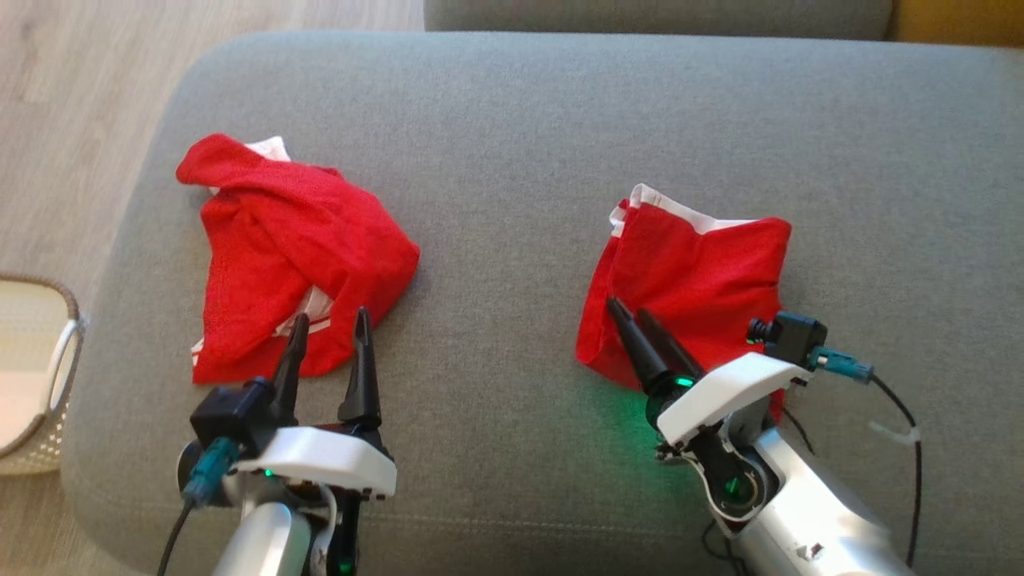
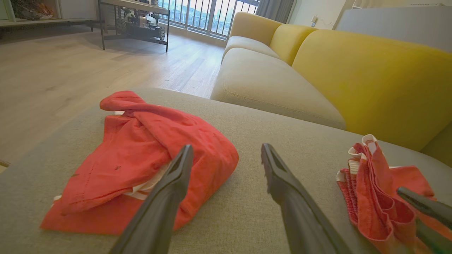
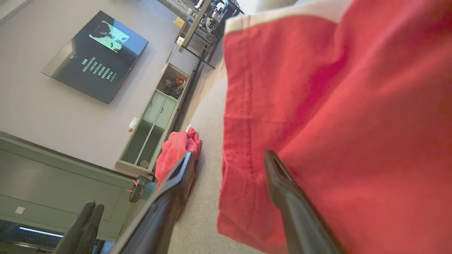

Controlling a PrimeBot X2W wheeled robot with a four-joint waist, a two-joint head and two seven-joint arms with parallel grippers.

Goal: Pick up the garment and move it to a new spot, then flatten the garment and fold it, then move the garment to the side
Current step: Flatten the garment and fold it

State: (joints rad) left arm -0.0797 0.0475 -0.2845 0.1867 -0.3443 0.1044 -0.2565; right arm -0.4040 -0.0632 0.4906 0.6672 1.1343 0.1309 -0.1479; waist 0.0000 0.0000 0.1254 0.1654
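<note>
From the head, the left gripper (image 1: 332,316) had its two fingers spread wide and clasped nothing; their tips overlapped the near edge of the crumpled red garment (image 1: 280,240), which lay bunched just ahead of them on the grey cushion (image 1: 512,120). A basket (image 1: 70,316) stood well out to the left of those fingers, off the cushion. The right gripper (image 1: 627,307) lay tilted over the near left corner of the folded red garment (image 1: 704,272), the rest of the cloth spreading ahead and to the right of its fingertips

From the left wrist, the left gripper (image 2: 226,148) showed parted fingers with bare cushion between them, the crumpled red garment (image 2: 141,151) ahead and to their left, the folded red garment (image 2: 374,183) well off to their right

From the right wrist, the right gripper (image 3: 229,155) had its fingers apart, not clamped: the right one lay against the folded red garment (image 3: 353,123), the left one was clear of the cloth's edge
</note>
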